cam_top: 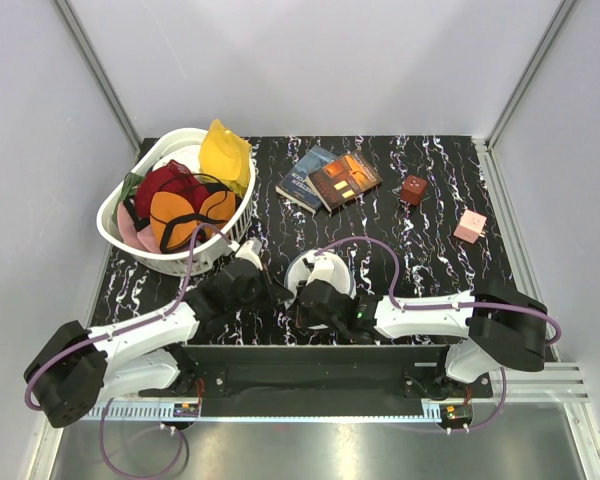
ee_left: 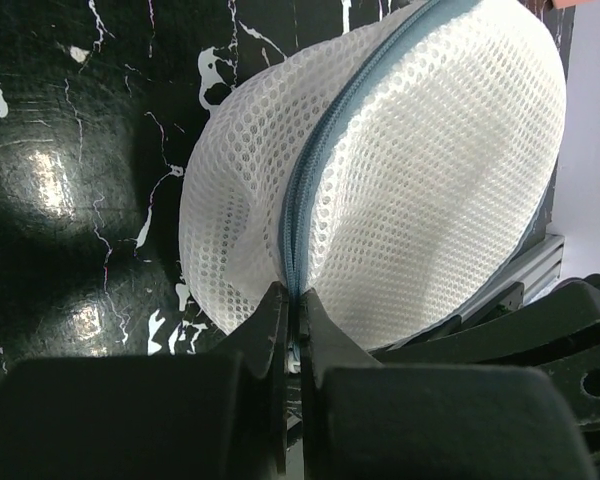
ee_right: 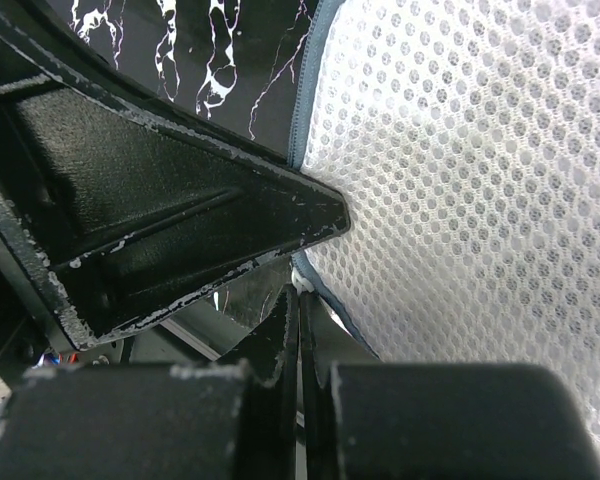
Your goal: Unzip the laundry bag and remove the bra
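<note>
Black marbled tabletop (cam_top: 420,250) — laundry bag (cam_top: 318,268), pale walls (cam_top: 310,60)

White arm links (cam_top: 140,335), black joints (cam_top: 510,330), purple cables (cam_top: 365,242), matte-black right claw, chipped black left claw

Basket (cam_top: 155,258) stands near left of the laundry bag (cam_top: 320,268); table (cam_top: 440,255) beyond holds books and blocks.
</note>
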